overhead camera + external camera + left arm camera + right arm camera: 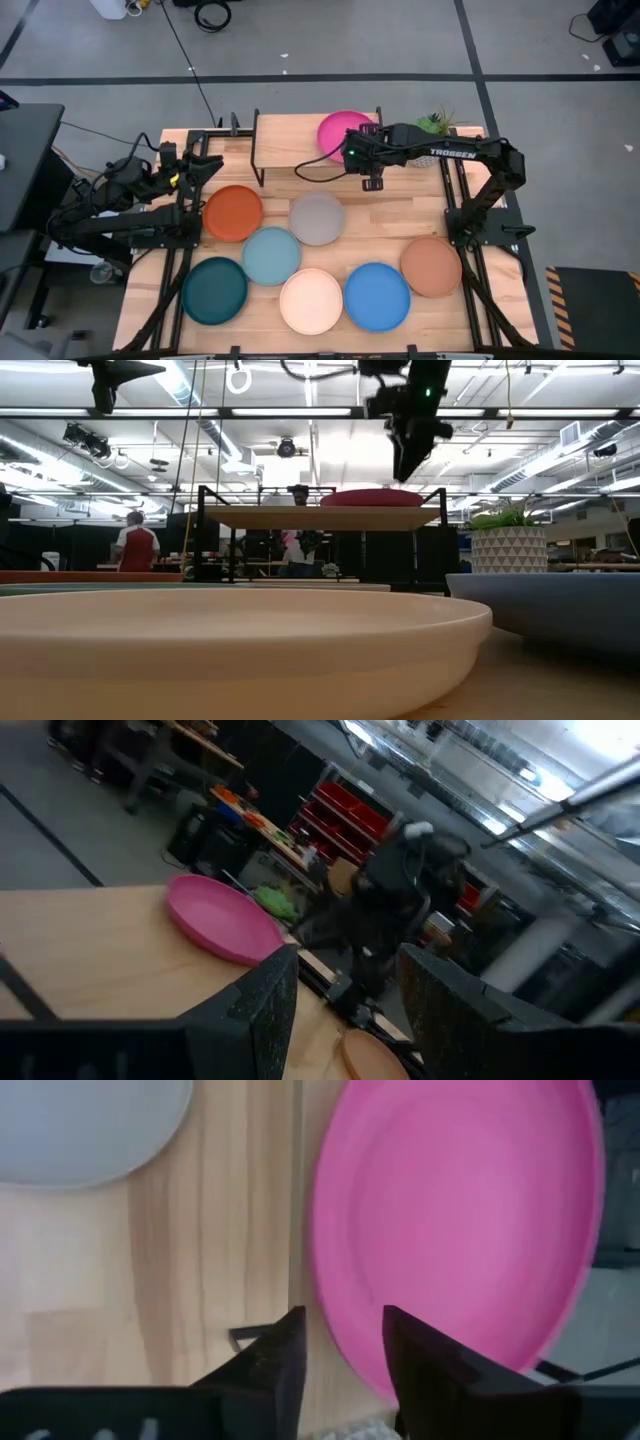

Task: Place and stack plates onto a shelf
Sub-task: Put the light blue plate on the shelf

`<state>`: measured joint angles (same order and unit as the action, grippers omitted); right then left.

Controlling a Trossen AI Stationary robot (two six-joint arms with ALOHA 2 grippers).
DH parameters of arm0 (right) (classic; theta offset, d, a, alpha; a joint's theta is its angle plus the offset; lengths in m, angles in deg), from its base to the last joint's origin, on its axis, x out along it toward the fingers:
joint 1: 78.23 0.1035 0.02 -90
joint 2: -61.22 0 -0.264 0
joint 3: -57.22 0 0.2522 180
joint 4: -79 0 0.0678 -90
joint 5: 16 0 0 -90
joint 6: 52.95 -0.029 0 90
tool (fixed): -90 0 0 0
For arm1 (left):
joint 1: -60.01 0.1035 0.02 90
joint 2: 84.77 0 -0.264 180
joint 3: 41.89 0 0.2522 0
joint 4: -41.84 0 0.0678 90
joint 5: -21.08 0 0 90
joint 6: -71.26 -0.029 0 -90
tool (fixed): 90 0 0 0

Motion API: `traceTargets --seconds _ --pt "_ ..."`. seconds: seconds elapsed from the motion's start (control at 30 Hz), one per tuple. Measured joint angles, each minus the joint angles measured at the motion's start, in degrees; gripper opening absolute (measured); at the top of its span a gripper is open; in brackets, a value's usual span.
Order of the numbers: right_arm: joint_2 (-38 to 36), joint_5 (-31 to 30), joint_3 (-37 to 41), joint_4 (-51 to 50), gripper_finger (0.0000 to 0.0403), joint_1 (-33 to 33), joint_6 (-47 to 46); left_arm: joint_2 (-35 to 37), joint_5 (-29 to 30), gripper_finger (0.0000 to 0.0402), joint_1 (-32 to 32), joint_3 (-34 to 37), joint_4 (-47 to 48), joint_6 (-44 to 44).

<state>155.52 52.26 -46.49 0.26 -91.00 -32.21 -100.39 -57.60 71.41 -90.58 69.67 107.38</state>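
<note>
Magenta is the one colour already up on the shelf [300, 140]: the magenta plate [343, 133] lies flat on the right end of its light wooden top, and the low view shows it resting there as a thin red-pink lens on the board. The right gripper [371, 183] hangs just past the shelf's front edge, near that plate's rim, on an arm stretched across from the table's right side; in its wrist view the two dark fingers [285, 1355] stand a narrow gap apart with nothing between them, the plate's edge lying below that gap. The left gripper [205, 163] is moving at the table's left side, just behind the orange plate [233, 212], its fingers [268, 1005] parted and empty. The other seven plates lie flat on the slatted table [400, 215] in front of the shelf: orange and grey plate [317, 218] in the nearer row, light blue plate [271, 255] just below between them, then dark teal plate [214, 291], cream plate [311, 300] and bright blue plate [377, 296] along the front edge, with the tan-brown plate [431, 266] off to the right. A small potted plant [435, 124] stands beside the shelf's right end.
</note>
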Motion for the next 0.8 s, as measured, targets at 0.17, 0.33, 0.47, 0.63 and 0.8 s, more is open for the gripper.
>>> traceTargets --seconds 0.17,0.33,0.47,0.63,0.8 --pt "-0.2 5.5 -8.7 -8.1 0.016 1.1 -5.3 -5.6 -7.9 0.018 0.0 -3.5 5.4 0.0" --pt "-0.3 6.4 -15.6 -12.6 0.0159 1.1 -11.4 -17.3 -14.6 0.018 -0.8 -11.0 13.3 -3.7" --pt "-1.0 6.4 -20.5 -14.1 0.0158 2.9 -15.9 -27.1 -19.1 0.018 -4.4 -16.7 17.7 -7.2" --pt "-4.8 4.9 -21.0 -10.8 0.0158 6.6 -19.1 -36.9 -22.6 0.018 -10.6 -20.2 19.9 -9.4" --pt "-7.6 1.9 -21.0 -9.3 0.0158 10.4 -20.6 -43.0 -25.2 0.018 -18.1 -20.5 21.0 -6.5"
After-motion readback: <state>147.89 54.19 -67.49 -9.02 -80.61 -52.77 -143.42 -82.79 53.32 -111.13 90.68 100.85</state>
